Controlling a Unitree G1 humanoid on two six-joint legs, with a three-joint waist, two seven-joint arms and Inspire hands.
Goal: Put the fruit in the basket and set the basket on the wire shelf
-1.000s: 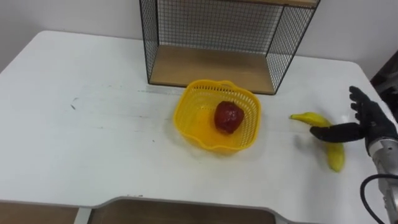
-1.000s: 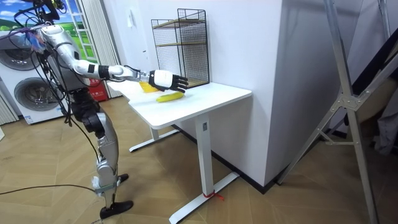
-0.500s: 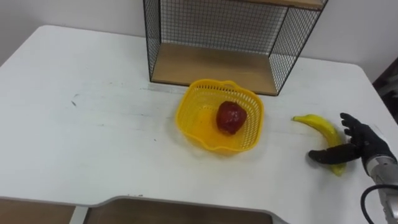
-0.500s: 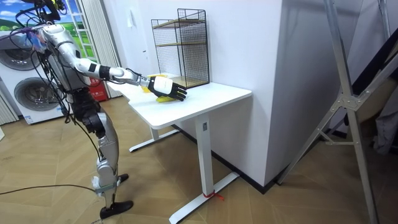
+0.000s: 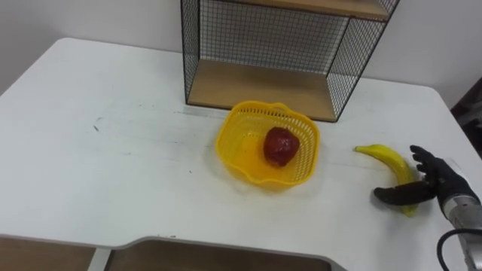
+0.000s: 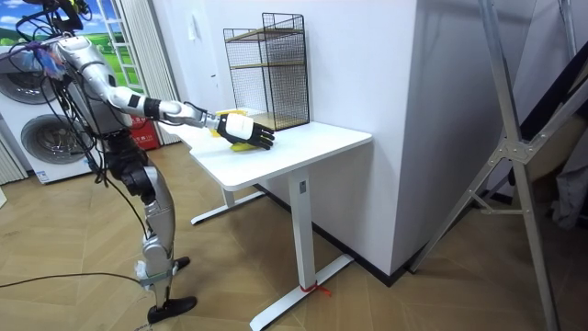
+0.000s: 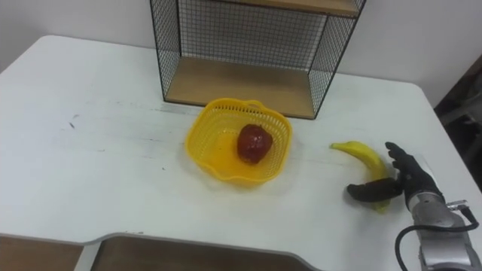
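The yellow basket (image 5: 223, 141) sits mid-surface (image 5: 113, 173) with a red fruit (image 5: 280, 145) inside it, just below the wire shelf (image 5: 263, 84), which stands at 12 o'clock from it at the far edge. The banana (image 5: 386, 159) lies on the surface at 3 o'clock from the basket, well outside it. The right hand (image 5: 435, 179) rests on the banana's near end, its fingers (image 5: 419, 156) and thumb still open, not yet clasping it. In the room view the robot stands at the surface's left end, right arm stretched out.
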